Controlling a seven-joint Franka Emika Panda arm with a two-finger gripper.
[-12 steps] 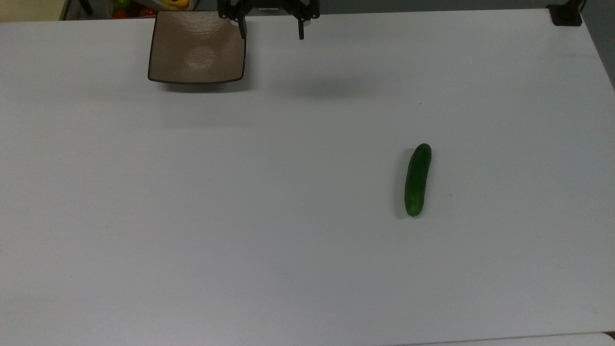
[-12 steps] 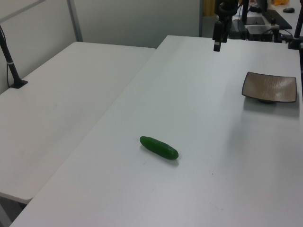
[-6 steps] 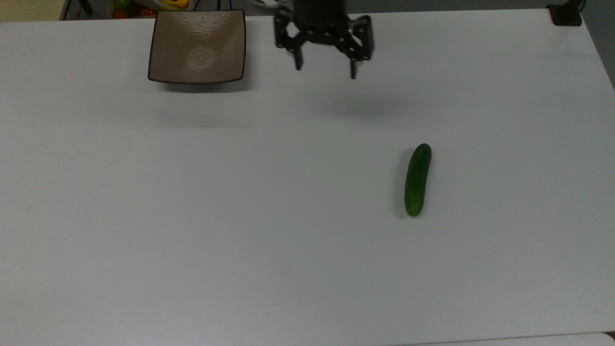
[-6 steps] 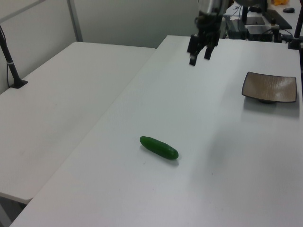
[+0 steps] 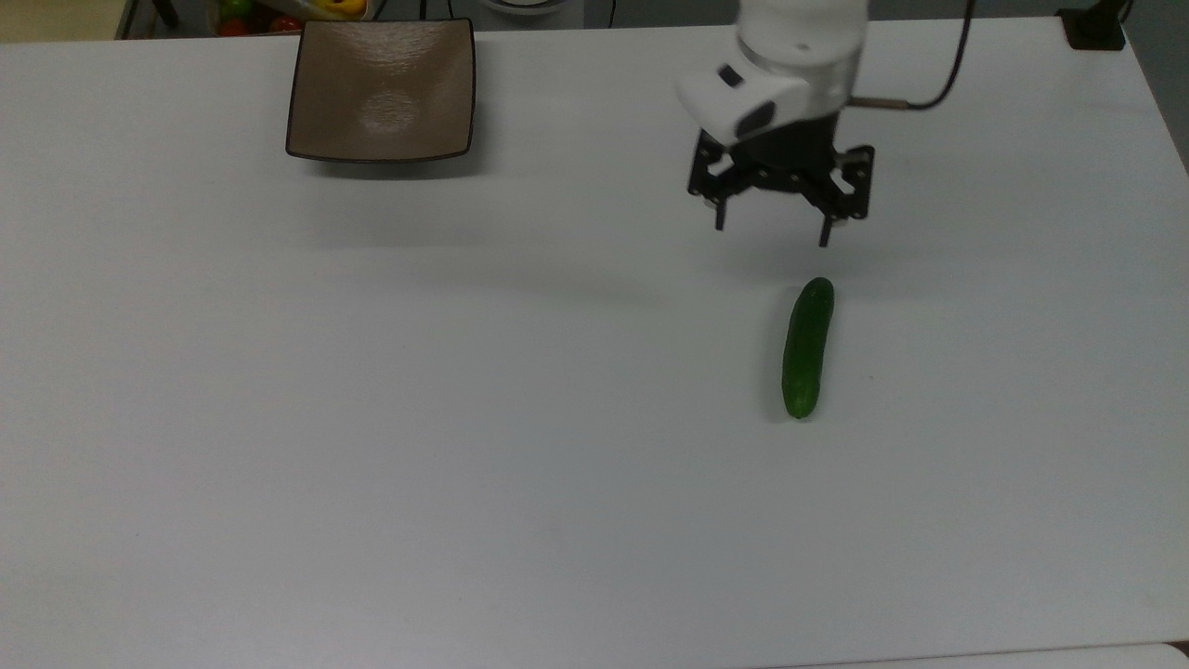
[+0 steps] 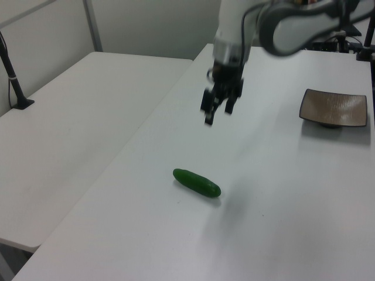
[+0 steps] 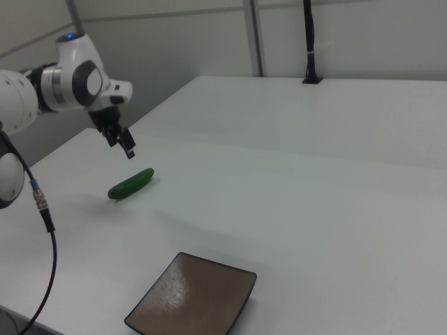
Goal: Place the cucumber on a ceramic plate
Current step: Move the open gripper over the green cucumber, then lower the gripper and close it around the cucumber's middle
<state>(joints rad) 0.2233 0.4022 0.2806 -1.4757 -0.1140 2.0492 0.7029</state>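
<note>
- The black two-finger gripper (image 5: pixel 771 235) hangs with fingers spread, seemingly clear above the white bench (image 5: pixel 464 418);
- the small dark green cucumber (image 5: pixel 807 347) lies on the bench just near of it in the top view;
- the square brown ceramic plate (image 5: pixel 382 90) sits bare, well apart, far left in the top view.

The white robot arm (image 5: pixel 801 46) is cut off by the top view's upper edge, so nothing above its wrist can be followed. In the right view, the near corner of the square glossy brown ceramic plate (image 7: pixel 192 296) is clipped by the bottom edge. Colourful items (image 5: pixel 279 11) behind the white tabletop (image 5: pixel 464 418) are cropped at the top view's upper edge and cannot be identified. In the left view, the black two-finger gripper (image 6: pixel 214 114) is blurred, and the arm's upper links are lost past the frame's top.
</note>
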